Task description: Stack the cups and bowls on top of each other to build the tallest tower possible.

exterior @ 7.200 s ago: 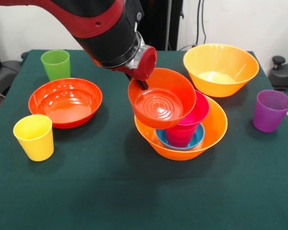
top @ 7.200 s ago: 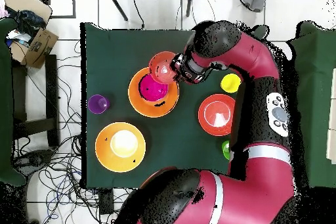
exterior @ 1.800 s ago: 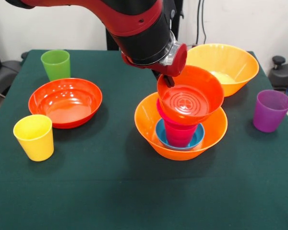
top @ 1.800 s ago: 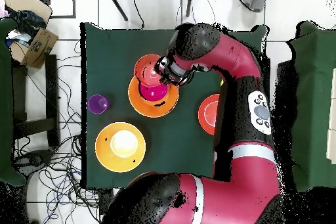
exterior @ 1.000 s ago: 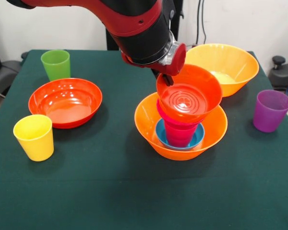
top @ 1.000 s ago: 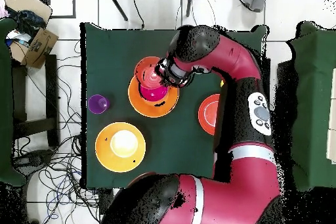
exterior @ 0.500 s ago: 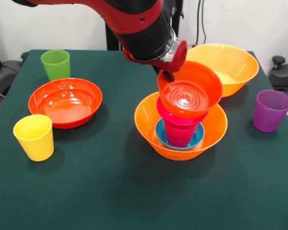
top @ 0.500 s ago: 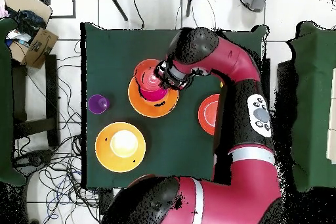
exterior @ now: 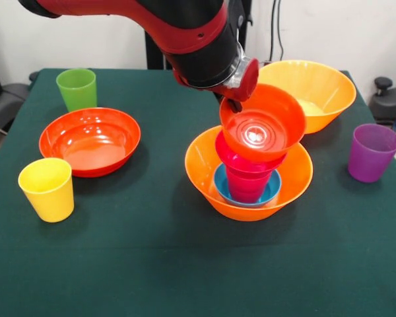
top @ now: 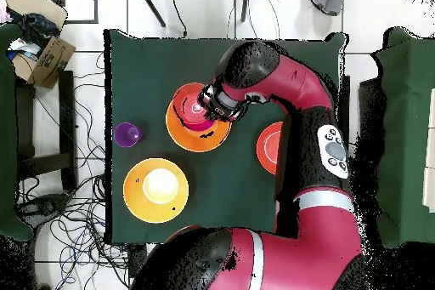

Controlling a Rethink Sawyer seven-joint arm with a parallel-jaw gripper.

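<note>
My gripper [exterior: 232,105] is shut on the rim of a small red-orange bowl [exterior: 264,129], which hangs tilted right above the tower. The tower rises from a large orange bowl [exterior: 203,165]: a blue bowl [exterior: 272,191], a crimson-pink cup [exterior: 245,186] and a magenta bowl [exterior: 232,157]. I cannot tell whether the held bowl touches the magenta one. Overhead, the gripper [top: 209,105] and held bowl [top: 189,101] sit over the tower's orange bowl [top: 200,140]. Loose cups: green [exterior: 76,88], yellow [exterior: 47,189], purple [exterior: 372,152].
A wide shallow red-orange bowl [exterior: 90,140] lies at the left between the green and yellow cups. A second large orange bowl [exterior: 303,94] stands behind the tower, close to the held bowl. Overhead, the arm covers part of the shallow bowl [top: 267,147]; the purple cup [top: 127,134] stands apart.
The gripper carried the small red-orange bowl from the tower's left side to above it. In the last second it shifted a little and the bowl tilted less.
</note>
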